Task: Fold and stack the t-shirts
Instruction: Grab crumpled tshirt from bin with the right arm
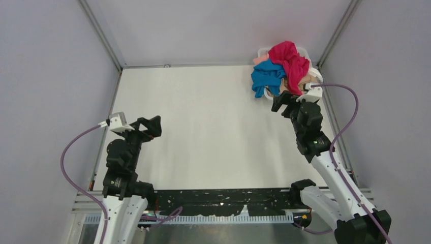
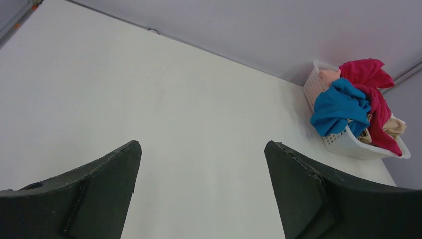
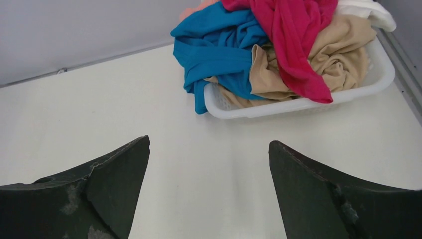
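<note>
A white plastic basket stands upright in the far right corner of the white tabletop, close to the grey back wall. A black, white-flecked strip runs along the tabletop's near edge.

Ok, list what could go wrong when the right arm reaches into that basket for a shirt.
1. The magenta shirt lies draped over the tan shirt and against the blue shirt, so pulling one may drag the others out.
2. The basket sits at the far corner of the table; a tug on snagged cloth could tip or slide it.
3. The right tool is open, short of the basket; closing low might catch the rim, not cloth.
</note>
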Robot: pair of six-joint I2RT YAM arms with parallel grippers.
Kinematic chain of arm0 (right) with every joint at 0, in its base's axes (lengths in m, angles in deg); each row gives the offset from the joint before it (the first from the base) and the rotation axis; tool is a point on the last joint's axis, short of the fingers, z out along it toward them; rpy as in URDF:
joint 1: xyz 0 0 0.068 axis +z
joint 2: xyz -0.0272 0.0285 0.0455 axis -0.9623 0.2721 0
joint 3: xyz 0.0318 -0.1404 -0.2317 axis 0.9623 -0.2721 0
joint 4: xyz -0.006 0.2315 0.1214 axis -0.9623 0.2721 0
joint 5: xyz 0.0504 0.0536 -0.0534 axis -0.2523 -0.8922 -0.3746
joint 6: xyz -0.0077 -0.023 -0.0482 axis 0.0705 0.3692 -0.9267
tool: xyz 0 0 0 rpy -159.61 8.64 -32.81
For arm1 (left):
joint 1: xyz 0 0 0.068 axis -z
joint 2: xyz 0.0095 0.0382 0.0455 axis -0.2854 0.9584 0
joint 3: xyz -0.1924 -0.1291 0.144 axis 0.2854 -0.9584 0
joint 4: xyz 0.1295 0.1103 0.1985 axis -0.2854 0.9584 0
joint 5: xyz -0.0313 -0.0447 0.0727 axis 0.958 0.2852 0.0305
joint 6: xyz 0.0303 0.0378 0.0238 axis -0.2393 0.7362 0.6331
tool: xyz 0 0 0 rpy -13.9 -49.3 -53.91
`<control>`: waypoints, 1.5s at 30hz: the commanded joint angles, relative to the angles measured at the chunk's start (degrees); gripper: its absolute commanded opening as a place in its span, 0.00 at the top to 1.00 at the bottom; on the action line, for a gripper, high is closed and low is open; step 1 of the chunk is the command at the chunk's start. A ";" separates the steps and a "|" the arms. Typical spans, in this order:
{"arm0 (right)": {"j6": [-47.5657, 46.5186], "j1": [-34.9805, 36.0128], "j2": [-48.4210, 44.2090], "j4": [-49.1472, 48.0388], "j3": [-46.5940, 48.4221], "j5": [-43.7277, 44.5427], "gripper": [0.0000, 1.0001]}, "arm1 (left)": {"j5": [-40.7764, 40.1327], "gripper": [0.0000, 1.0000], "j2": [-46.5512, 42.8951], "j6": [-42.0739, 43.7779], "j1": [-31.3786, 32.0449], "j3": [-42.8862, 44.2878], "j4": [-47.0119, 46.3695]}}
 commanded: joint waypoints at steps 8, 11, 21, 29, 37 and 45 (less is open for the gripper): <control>-9.28 -1.06 15.72 0.86 18.68 7.21 0.05 | 0.34 0.01 2.96 0.34 0.02 -0.03 -2.32; -8.32 -3.85 26.35 2.20 28.22 7.37 0.05 | 1.05 0.01 4.55 0.15 0.03 -0.25 -3.74; 2.81 -12.91 63.04 3.84 65.22 2.18 0.05 | 1.76 0.01 8.84 0.50 0.00 -0.48 -6.91; 7.85 -14.94 86.64 5.52 91.01 -4.89 0.03 | 0.63 0.01 9.38 1.12 0.03 -0.57 -7.36; 12.13 -17.15 87.48 3.86 98.97 -11.42 0.94 | -1.31 0.01 7.82 1.78 -0.02 1.25 -2.68; 8.76 -16.10 59.50 4.42 93.68 -24.04 0.94 | 3.66 0.01 3.80 -0.32 0.02 -1.50 -5.51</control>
